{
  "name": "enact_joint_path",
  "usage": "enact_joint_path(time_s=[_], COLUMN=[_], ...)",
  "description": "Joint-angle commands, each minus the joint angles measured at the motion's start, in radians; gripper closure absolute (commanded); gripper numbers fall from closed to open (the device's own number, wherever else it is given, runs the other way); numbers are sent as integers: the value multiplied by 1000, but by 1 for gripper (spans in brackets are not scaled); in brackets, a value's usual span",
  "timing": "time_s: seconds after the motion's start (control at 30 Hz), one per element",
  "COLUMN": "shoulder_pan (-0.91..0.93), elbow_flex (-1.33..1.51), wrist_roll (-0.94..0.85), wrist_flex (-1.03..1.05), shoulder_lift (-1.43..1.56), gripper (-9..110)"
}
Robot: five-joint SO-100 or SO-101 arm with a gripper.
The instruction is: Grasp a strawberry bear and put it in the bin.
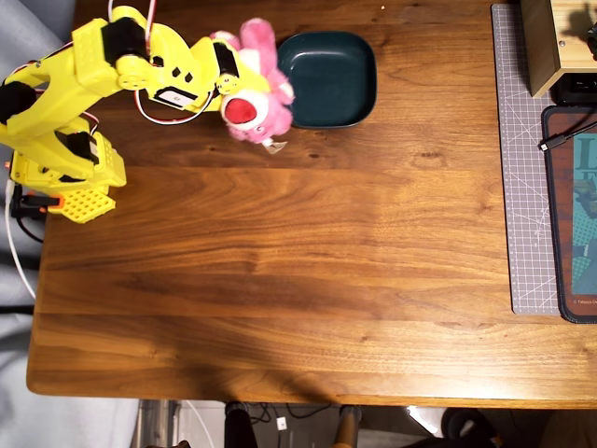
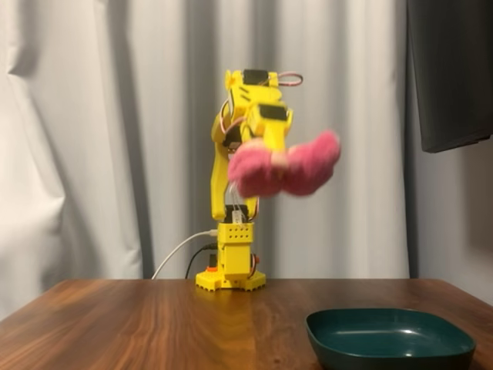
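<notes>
Carry step: your gripper (image 1: 235,82) has its fingers clamped on the strawberry bear (image 1: 254,98), held high above the surface, just left of the bin (image 1: 328,78) in the overhead view. Next you'd likely swing over the dish, lower, then release.

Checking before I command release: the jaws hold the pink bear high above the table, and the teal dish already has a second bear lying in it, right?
Not quite. The dish is empty, as the overhead view shows; no second bear lies in it. The rest holds: the gripper holds the pink bear high above the table in the fixed view.
</notes>
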Motion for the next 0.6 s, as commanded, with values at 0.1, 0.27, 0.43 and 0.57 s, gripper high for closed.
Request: enact_joint_path(time_s=[0.1, 0.27, 0.43, 0.57], shoulder_pan=[238, 304, 288, 233], elbow_flex=[-5, 120, 169, 175], wrist_roll=[8, 9, 9, 9], wrist_flex=[-169, -302, -425, -548], shoulder_lift=[52, 49, -18, -77], gripper=[102, 102, 102, 102])
